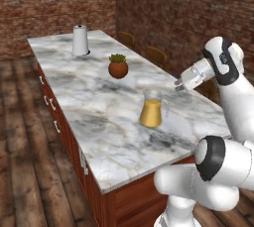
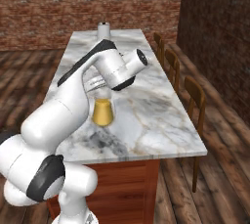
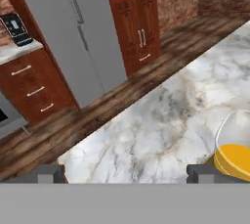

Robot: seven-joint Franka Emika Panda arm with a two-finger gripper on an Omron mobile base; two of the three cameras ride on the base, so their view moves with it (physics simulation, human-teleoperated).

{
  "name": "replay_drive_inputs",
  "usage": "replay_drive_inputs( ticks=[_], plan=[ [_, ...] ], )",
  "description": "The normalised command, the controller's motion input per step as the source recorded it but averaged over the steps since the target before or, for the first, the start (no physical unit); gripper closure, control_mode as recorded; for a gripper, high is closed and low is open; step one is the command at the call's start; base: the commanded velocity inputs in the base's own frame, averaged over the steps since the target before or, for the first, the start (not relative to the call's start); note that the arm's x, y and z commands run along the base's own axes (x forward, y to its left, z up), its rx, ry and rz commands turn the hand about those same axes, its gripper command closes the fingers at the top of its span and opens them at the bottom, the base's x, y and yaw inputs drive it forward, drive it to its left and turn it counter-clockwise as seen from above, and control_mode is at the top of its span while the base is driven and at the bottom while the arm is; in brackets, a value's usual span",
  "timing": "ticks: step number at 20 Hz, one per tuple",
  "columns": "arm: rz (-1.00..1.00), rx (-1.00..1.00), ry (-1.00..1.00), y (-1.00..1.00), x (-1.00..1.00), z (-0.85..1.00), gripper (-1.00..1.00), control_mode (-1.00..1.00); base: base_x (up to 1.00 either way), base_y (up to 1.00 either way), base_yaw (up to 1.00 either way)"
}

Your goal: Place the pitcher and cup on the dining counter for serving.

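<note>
Left base view showed the clear glass conical pitcher of amber-yellow liquid (image 1: 151, 109) standing upright on the white, grey-veined marble tabletop (image 1: 94, 97) of the long island, toward its near end and closer to the right long edge. It was judged to have been set there for serving, within reach of the wooden chairs (image 1: 156, 55) along that edge. The robot's hand (image 1: 179, 84) was seen apart from the pitcher, raised above the right edge with nothing between its fingers; in the hand view the two dark fingertips (image 3: 49, 173) stood wide apart at the bottom, so the hand was spread and empty. A terracotta pot with a green plant (image 1: 118, 66) and a white paper-towel roll (image 1: 80, 40) stood farther along the tabletop, well apart from the pitcher. No yellow cup could be made out on the tabletop. In the right base view the pitcher's upper part showed faintly beside the white arm, and in the hand view it was cut off at the right edge.
</note>
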Motion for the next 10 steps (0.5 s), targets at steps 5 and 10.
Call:
replay_drive_inputs(
  ticks=[5,10],
  plan=[
    [-0.5,-0.1,0.06,0.59,-0.91,0.14,-1.0,-1.0,0.0,0.0,0.0],
    [-0.54,-0.11,0.24,0.7,-0.77,-0.2,-1.0,-1.0,0.0,0.0,0.0]
  ],
)
